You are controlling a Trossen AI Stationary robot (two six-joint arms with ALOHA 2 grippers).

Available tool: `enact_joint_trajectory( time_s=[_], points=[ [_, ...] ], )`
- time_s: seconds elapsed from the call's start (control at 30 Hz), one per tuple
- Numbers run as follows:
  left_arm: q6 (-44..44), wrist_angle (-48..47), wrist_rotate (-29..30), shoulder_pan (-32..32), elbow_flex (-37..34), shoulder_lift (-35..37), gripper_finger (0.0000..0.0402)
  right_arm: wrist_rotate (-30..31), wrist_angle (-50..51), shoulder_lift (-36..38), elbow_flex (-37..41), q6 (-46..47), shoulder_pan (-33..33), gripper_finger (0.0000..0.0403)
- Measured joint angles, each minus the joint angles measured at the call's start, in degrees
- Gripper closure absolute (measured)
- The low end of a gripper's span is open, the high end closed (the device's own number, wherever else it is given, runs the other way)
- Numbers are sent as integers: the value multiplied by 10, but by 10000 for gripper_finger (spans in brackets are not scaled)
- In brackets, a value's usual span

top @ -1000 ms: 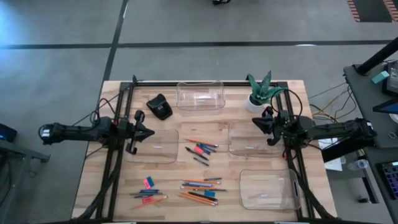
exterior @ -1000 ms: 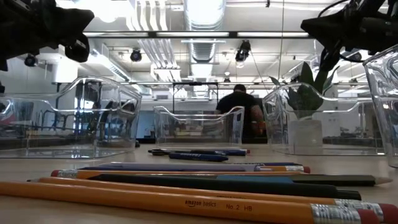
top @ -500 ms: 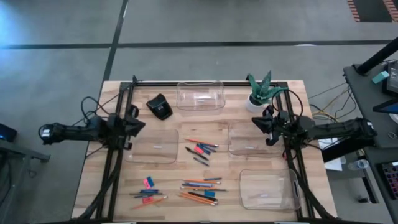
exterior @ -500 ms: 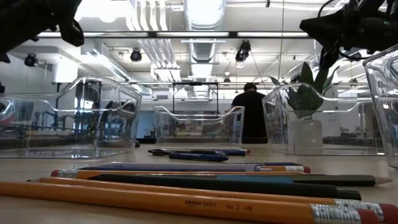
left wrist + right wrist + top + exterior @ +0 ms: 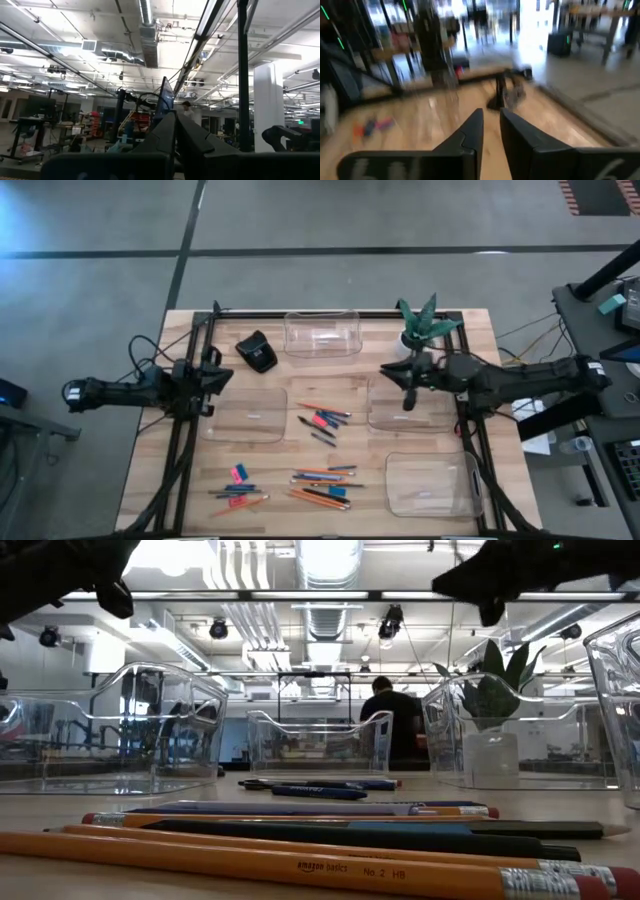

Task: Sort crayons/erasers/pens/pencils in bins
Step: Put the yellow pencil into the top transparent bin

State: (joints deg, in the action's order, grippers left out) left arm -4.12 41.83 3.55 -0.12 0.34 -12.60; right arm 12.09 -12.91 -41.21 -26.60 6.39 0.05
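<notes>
Across the middle and near edge of the wooden tabletop (image 5: 480, 330) lie loose pencils (image 5: 318, 498), pens (image 5: 322, 437), crayons (image 5: 233, 491) and pink erasers (image 5: 238, 472), none yet inside the four clear bins (image 5: 322, 333). Above one bin at the right, the right end effector (image 5: 408, 387) hangs with fingers nearly together, empty. At the left edge, the left end effector (image 5: 210, 370) points upward, fingers closed on nothing.

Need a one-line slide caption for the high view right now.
Four clear plastic bins empty, pencils and pens loose on the wooden table; right gripper reaches inward, left gripper waits at the edge.
</notes>
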Motion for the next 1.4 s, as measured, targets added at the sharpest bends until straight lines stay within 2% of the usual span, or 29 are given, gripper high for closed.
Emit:
enact_joint_trajectory(
  time_s=[0.13,0.23,0.33,0.5,0.57,0.87,1.0,1.1,1.23,1.4],
  points=[
    [4,11,-1,0,0,0,402,3,31,-44,-54,12,0,309],
    [4,13,0,0,0,0,402,34,52,-79,-89,49,0,292],
    [0,21,0,0,0,1,402,100,92,-111,-124,94,0,283],
    [-1,51,0,0,0,1,402,211,183,-167,-189,102,0,280],
    [0,58,0,0,0,1,402,231,210,-191,-210,91,0,280],
    [-1,57,0,0,0,-5,402,220,235,-293,-293,81,0,280],
    [-6,57,-1,0,0,-5,402,218,245,-339,-340,25,0,280],
    [-39,57,-1,0,0,-7,402,218,291,-377,-387,9,0,282],
    [-76,55,-1,0,0,-9,402,217,386,-427,-461,45,-1,278],
    [-106,51,0,0,0,-15,402,179,482,-495,-543,77,-1,275]
  ],
)
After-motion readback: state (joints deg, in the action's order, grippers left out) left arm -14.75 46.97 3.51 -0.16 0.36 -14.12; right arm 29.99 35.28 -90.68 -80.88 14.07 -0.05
